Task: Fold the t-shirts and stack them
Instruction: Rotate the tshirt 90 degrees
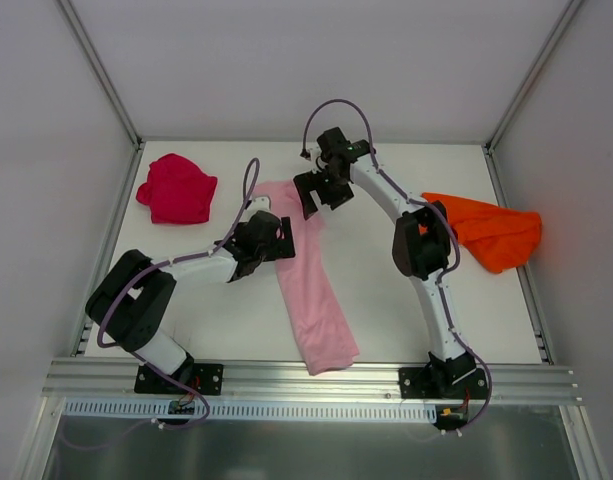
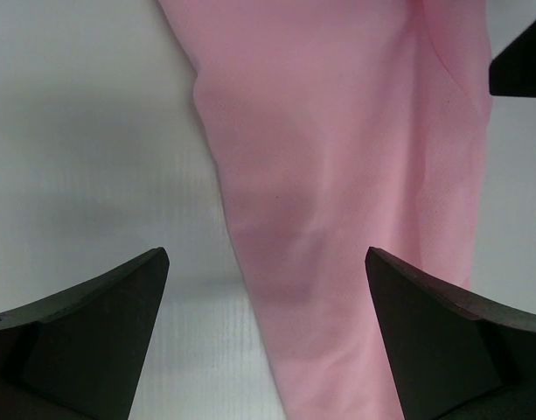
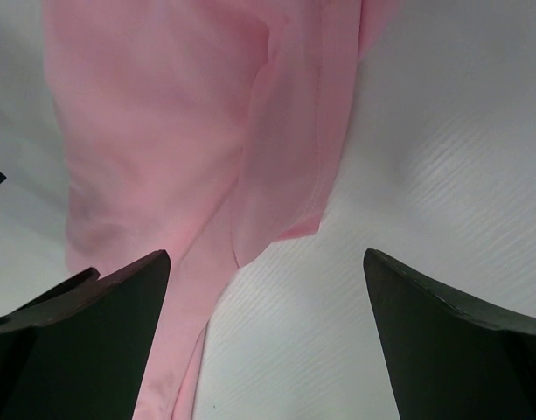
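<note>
Three shirts lay on the worktop [image 1: 386, 320]. The pink shirt [image 1: 314, 285], drawn into a long strip, ran from near the far edge to the near edge. The red shirt [image 1: 176, 188] sat bunched at the far left corner, and the orange shirt [image 1: 491, 232] lay at the right edge. My left gripper [image 1: 278, 238] and right gripper [image 1: 311, 196] stood over the strip's far end, jaws wide apart, holding nothing.

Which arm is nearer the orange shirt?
Right. The right arm's elbow sits at the edge of the orange shirt, though the right gripper is over the far end of the pink shirt. The left arm lies beyond that shirt, the left gripper over it.
</note>
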Robot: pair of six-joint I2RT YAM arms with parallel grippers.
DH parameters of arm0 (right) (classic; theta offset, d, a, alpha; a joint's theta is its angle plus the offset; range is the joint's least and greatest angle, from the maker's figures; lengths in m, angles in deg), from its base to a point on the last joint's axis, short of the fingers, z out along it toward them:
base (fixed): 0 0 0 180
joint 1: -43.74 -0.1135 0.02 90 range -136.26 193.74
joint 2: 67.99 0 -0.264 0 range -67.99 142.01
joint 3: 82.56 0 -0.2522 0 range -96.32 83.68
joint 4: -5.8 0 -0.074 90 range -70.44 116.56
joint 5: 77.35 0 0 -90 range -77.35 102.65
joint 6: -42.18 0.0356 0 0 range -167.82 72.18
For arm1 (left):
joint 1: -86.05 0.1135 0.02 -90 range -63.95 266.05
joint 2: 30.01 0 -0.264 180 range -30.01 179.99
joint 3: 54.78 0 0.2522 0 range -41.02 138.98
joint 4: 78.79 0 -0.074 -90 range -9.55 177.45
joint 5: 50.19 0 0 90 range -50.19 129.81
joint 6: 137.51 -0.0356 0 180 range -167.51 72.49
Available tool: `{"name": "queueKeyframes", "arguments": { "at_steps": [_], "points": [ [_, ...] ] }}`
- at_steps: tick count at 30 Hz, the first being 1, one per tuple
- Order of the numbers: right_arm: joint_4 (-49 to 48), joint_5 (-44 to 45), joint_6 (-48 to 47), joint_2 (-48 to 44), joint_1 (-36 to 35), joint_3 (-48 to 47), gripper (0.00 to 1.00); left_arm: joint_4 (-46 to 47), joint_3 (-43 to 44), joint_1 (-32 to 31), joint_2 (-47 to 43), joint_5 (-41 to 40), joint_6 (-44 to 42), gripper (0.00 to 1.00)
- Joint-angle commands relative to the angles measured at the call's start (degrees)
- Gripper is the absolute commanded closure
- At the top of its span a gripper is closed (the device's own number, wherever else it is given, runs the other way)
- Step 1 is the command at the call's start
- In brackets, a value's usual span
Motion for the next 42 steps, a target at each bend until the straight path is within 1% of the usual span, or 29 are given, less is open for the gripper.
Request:
{"name": "queueKeyframes", "arguments": {
  "at_steps": [1,9,11,14,17,20,21,23,27,30,33,37,40,42],
  "points": [
    [2.2,-0.7,-1.7,3.0,-0.5,-3.9,0.0,1.2,0.6,-0.7,-0.1,-1.9,1.1,0.01],
    [-1.4,3.0,-2.2,1.5,-0.9,1.2,0.0,1.8,-0.6,-2.2,-0.7,1.0,1.8,0.01],
    [-1.2,5.9,-2.8,1.9,-1.1,0.9,0.0,1.0,-0.9,-2.9,-1.0,0.6,2.0,0.01],
    [-1.1,7.1,-2.8,2.5,-1.2,-0.2,0.0,0.1,-1.3,-3.3,-1.2,-0.7,2.2,0.01],
    [-1.8,10.3,-2.6,2.7,-1.2,-0.5,0.0,-1.4,-1.7,-3.4,-1.9,-2.2,2.3,0.01],
    [-2.5,14.3,-2.5,2.9,-1.2,-0.4,0.0,-1.6,-2.8,-3.6,-3.2,-2.5,2.2,0.01],
    [-2.9,17.8,-2.2,2.9,-1.2,-0.3,0.0,-1.6,-3.5,-3.7,-3.9,-2.5,2.2,0.01],
    [-3.9,20.1,-2.1,3.1,-1.2,-0.1,0.0,-2.0,-4.0,-4.0,-4.5,-3.1,2.3,0.01],
    [-7.2,27.4,-2.3,2.4,-1.2,2.4,0.0,-2.5,-4.3,-4.1,-4.8,-3.5,2.4,0.01],
    [-10.6,33.6,-3.3,0.8,-1.3,4.6,0.0,-2.9,-4.3,-4.2,-4.9,-4.0,2.4,0.01],
    [-16.9,39.8,-5.1,-2.9,-1.3,8.9,0.0,-3.1,-4.3,-4.3,-4.8,-4.6,2.4,0.01],
    [-19.8,41.1,-5.5,-6.4,-1.2,11.6,0.0,-2.6,-4.0,-4.3,-3.7,-4.2,2.6,0.01],
    [-22.0,39.7,-4.9,-8.8,-1.3,13.4,0.0,-2.4,-2.9,-4.8,-1.9,-3.5,3.0,0.01],
    [-21.8,40.7,-5.0,-9.1,-1.3,13.1,0.0,-2.2,-2.8,-6.0,-1.6,-3.8,3.3,0.01]
  ]
}}
